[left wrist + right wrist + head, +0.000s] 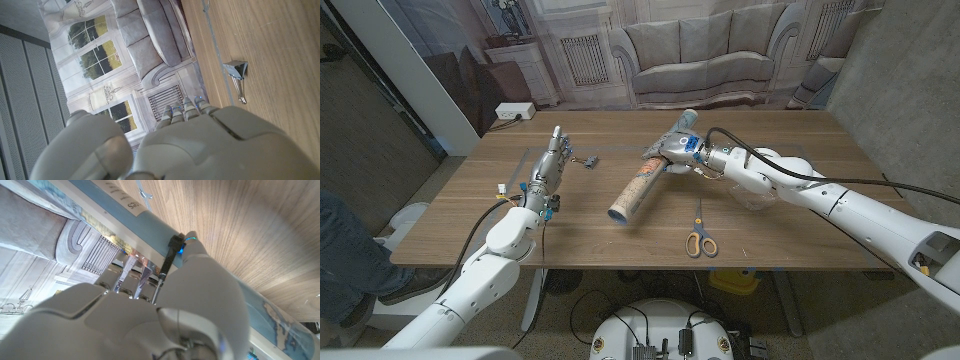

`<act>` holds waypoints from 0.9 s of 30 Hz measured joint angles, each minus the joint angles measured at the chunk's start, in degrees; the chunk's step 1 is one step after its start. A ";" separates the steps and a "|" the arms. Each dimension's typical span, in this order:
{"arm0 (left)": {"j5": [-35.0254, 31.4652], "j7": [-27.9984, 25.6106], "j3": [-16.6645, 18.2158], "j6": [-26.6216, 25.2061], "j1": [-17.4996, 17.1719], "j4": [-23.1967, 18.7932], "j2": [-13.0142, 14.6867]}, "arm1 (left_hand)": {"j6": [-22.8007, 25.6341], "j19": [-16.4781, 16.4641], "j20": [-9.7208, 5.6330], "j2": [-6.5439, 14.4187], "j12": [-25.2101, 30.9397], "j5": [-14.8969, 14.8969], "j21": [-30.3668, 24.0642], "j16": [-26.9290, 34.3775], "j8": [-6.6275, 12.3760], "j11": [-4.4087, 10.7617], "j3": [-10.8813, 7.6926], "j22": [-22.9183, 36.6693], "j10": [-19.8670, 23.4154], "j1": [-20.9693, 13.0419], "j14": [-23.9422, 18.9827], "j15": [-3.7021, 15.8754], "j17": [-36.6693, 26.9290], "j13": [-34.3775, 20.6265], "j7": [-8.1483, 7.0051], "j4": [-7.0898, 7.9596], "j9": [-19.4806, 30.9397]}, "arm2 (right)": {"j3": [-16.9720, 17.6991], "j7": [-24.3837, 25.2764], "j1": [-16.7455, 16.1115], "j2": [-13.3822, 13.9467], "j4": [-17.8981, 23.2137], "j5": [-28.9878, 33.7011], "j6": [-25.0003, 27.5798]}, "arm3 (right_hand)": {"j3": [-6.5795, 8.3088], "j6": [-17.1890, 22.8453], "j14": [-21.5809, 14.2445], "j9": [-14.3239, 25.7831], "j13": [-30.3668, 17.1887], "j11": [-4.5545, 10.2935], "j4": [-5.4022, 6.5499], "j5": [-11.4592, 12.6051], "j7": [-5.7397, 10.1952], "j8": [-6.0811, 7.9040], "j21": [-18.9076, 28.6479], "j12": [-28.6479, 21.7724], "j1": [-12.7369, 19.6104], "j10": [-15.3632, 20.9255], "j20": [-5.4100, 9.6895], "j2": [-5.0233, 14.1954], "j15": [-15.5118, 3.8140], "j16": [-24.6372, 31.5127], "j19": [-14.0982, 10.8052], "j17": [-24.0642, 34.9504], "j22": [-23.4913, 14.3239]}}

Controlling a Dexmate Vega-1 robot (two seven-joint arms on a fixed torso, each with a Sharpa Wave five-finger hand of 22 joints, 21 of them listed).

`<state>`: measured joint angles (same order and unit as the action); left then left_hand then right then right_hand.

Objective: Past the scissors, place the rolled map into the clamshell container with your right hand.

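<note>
Near the middle of the table (780, 215), the right hand (672, 152) has its fingers wrapped round the middle of the map (642, 185) (a long roll, held aslant above the table). The scissors (699, 238) lie near its near end, toward the front edge. Left of the map, the left hand (552, 158) stands with fingers straight and together, holding nothing, beside a binder clip (589, 159).

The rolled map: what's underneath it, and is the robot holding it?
Under the rolled paper map is bare wooden table. The right hand covers its middle; the fingers grip it, and what lies beneath there cannot be seen.
</note>
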<state>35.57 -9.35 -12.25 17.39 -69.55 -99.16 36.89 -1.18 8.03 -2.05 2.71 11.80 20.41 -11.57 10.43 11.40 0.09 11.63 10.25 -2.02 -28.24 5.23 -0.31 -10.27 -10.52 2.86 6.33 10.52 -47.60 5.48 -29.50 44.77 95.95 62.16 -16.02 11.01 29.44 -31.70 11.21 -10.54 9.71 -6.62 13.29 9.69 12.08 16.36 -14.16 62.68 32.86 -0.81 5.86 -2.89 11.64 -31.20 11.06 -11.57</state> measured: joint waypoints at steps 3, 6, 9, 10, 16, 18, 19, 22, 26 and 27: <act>0.00 0.09 -0.12 0.00 0.22 0.08 -0.01 | 0.00 0.00 0.00 0.00 0.00 0.00 0.00 0.00 0.00 0.00 0.00 0.00 0.00 0.00 0.00 0.00 0.00 0.00 0.00 0.00 0.00 | 0.28 -0.24 -0.37 0.24 0.44 -0.15 0.66 | 0.00 0.25 -0.20 0.00 0.00 0.00 0.00 -0.34 0.25 0.00 0.00 0.00 -0.04 0.00 0.00 0.04 -0.20 0.00 0.00 0.00 0.01; 0.00 0.17 -0.33 -0.12 0.62 0.17 -0.01 | 0.00 0.00 0.00 0.01 0.00 0.00 0.00 0.00 0.00 0.00 0.00 0.00 0.00 -0.01 0.00 0.00 0.00 0.00 0.00 0.00 0.00 | 0.68 -0.68 -0.94 0.59 1.00 -0.34 1.81 | 0.00 0.49 -0.20 0.00 0.00 0.01 0.00 -0.45 0.02 0.00 -0.02 0.00 -0.14 -0.01 0.08 0.14 -0.20 0.00 -0.08 0.00 0.01; 0.00 0.23 -0.44 -0.28 0.80 0.20 -0.01 | 0.00 0.00 0.00 0.16 0.00 0.00 0.00 0.00 0.00 0.00 0.00 0.00 0.00 -0.16 0.00 0.00 0.00 0.00 0.00 0.00 0.00 | 1.01 -0.87 -1.41 0.89 1.42 -0.42 2.29 | 0.00 0.49 -0.20 0.00 0.00 0.01 0.00 -0.45 0.02 0.00 -0.02 0.44 -0.14 -0.01 0.08 0.14 -0.20 0.00 -0.08 -0.03 0.00; 0.00 0.26 -0.50 -0.37 0.91 0.21 -0.01 | 0.00 0.00 0.00 0.16 0.00 0.00 0.00 0.00 0.00 0.00 0.00 0.00 0.00 -0.16 0.00 0.00 0.00 0.00 0.00 0.00 0.00 | 1.19 -0.97 -1.66 1.05 1.66 -0.45 2.59 | 0.00 0.49 -0.20 0.00 0.00 0.01 0.00 -0.45 0.02 0.00 -0.02 0.44 -0.14 -0.01 0.09 0.14 -0.20 0.00 -0.08 0.00 0.00; 0.00 0.41 -0.75 -0.71 1.43 0.27 0.06 | 0.00 0.00 0.00 0.16 0.00 0.00 0.00 0.00 0.00 0.00 0.00 0.00 0.00 -0.16 0.00 0.00 0.00 0.00 0.00 0.00 0.00 | 1.84 -1.52 -2.54 1.53 2.46 -0.66 3.82 | -0.01 0.48 -0.19 0.00 0.00 -0.20 -0.01 -0.46 0.02 0.00 0.19 0.44 -0.14 0.19 0.11 0.14 -0.20 0.00 -0.10 -0.03 -0.01; -0.01 0.52 -0.86 -0.92 1.68 0.35 0.10 | 0.00 0.00 0.00 0.16 0.00 0.00 0.00 0.00 0.00 0.00 0.00 0.00 0.00 -0.16 0.00 0.00 0.00 0.00 0.00 0.00 0.00 | 2.24 -1.69 -3.05 1.80 2.87 -0.74 4.29 | -0.01 0.58 -0.19 0.00 0.00 -0.20 -0.01 -0.46 -0.08 0.00 0.19 0.44 -0.14 0.19 0.12 0.14 -0.20 0.00 -0.11 -0.14 -0.01; -0.01 0.52 -0.89 -0.92 1.74 0.37 0.10 | 0.00 0.00 0.00 0.16 0.00 0.00 0.00 0.00 0.00 0.00 0.00 0.00 0.00 -0.16 0.00 0.00 0.00 0.00 0.00 0.00 0.00 | 2.24 -1.72 -3.05 1.80 2.87 -0.77 4.46 | -0.01 0.67 -0.19 0.00 0.00 -0.20 -0.01 -0.46 -0.17 -0.01 0.19 0.44 -0.14 0.19 0.13 0.14 -0.20 -0.04 -0.12 -0.15 -0.02; -0.01 0.65 -0.99 -1.14 1.97 0.46 0.11 | 0.00 0.00 0.00 0.16 0.00 0.00 0.00 0.00 0.00 0.00 -0.01 0.00 0.00 -0.16 0.00 0.00 0.00 0.00 0.00 0.00 0.00 | 2.64 -1.80 -3.57 2.04 3.19 -0.87 5.00 | -0.25 0.67 -0.19 0.00 0.00 -0.20 0.22 -0.60 -0.17 -0.01 0.19 0.44 -0.14 0.19 0.19 0.14 -0.20 -0.23 -0.17 -0.15 -0.04; 0.02 0.91 -1.26 -1.40 2.57 0.83 0.11 | 0.00 0.00 0.00 0.16 0.00 0.00 0.00 0.00 0.00 0.00 -0.01 0.00 0.00 -0.16 0.00 0.00 0.00 0.00 0.00 0.00 0.00 | 3.27 -2.00 -4.40 2.35 3.56 -1.24 6.24 | -0.25 0.66 -0.19 0.00 0.00 -0.20 0.22 -0.88 -0.17 -0.01 0.19 0.44 -0.14 0.18 0.19 0.14 -0.20 -0.23 -0.18 -0.09 -0.04; 0.02 0.91 -1.31 -1.40 2.70 0.92 0.11 | 0.00 0.00 0.00 0.16 0.00 0.00 0.00 0.00 0.00 0.00 0.14 0.00 0.00 -0.16 0.00 0.00 0.00 0.00 0.00 0.14 0.00 | 3.27 -2.05 -4.40 2.35 3.56 -1.30 6.45 | -0.26 0.66 -0.19 0.00 0.00 -0.20 0.22 -0.89 -0.17 -0.01 0.19 0.44 -0.14 0.18 0.19 0.14 -0.20 -0.23 -0.18 -0.04 -0.04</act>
<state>35.58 -8.44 -13.56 16.00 -66.86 -98.24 37.01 -1.18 8.03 -2.05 2.87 11.80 20.41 -11.57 10.43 11.40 0.09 11.76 10.25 -2.02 -28.39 5.24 -0.31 -10.27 -10.52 2.86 6.47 10.52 -44.33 3.43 -33.90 47.12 99.51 60.86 -9.58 10.75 30.10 -31.89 11.21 -10.54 9.51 -6.40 12.40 9.52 12.07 16.56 -13.72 62.53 33.04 -0.62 6.00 -3.08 11.41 -31.38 11.02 -11.61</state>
